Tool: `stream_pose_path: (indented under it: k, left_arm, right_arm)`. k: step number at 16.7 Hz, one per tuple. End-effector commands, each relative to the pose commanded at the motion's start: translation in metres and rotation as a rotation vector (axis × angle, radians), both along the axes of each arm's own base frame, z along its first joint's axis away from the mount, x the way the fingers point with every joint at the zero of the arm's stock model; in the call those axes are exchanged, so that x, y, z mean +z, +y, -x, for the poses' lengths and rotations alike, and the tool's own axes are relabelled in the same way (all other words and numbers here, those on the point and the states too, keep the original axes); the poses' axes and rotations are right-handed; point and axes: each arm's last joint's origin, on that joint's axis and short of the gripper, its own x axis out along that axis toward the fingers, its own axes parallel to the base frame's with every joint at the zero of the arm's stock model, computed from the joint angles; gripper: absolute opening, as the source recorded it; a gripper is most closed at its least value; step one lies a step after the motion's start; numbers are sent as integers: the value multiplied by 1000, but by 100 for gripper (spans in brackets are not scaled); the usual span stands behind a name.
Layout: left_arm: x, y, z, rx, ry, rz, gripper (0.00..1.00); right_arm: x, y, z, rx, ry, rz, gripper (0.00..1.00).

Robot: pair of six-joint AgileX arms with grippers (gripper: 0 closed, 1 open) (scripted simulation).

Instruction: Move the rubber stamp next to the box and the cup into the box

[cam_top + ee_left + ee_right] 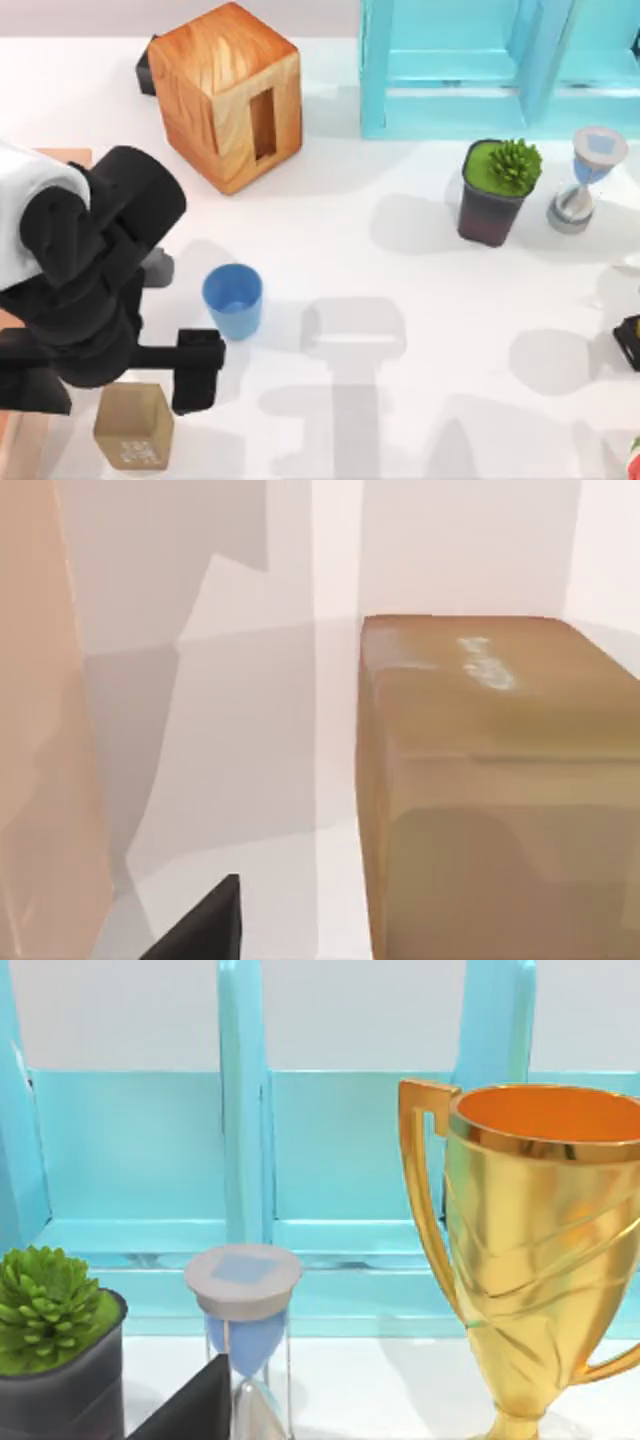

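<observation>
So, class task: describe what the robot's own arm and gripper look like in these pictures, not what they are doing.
The left arm at the top view's left is built of bulky matte black rounded segments, with one glossy white casing near the edge. Its left gripper is black and blocky, mounted on a thin dark crossbar. No cables or markings are visible.

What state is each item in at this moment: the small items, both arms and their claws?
Small tan cork-coloured rubber stamp: upright on the table, free, white markings on top.
Small blue plastic cup: upright, empty, free.
Light-wood box: mostly hidden under the left arm.
Left claw: above the table between cup and stamp, holding nothing.
Blue sand hourglass: upright.
Dark pot with green plant: upright.
Gold trophy: upright.
Right arm: parked at the table's right side.
</observation>
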Motion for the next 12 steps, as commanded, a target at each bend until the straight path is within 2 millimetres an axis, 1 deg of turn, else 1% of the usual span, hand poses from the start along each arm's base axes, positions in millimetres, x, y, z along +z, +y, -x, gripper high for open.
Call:
stream_pose_path:
  k: [2, 4, 10, 12]
  left_arm:
    - [8, -1, -2, 1, -1, -1, 100]
    - [22, -2, -4, 3, 2, -3, 100]
    - [80, -2, -3, 2, 4, -3, 100]
    - [94, -1, -1, 1, 1, -1, 100]
  right_arm:
    - [0, 0, 0, 0, 0, 0, 100]
    - [0, 0, 0, 0, 0, 0, 100]
    - [0, 0, 0, 0, 0, 0, 100]
    - [0, 0, 0, 0, 0, 0, 100]
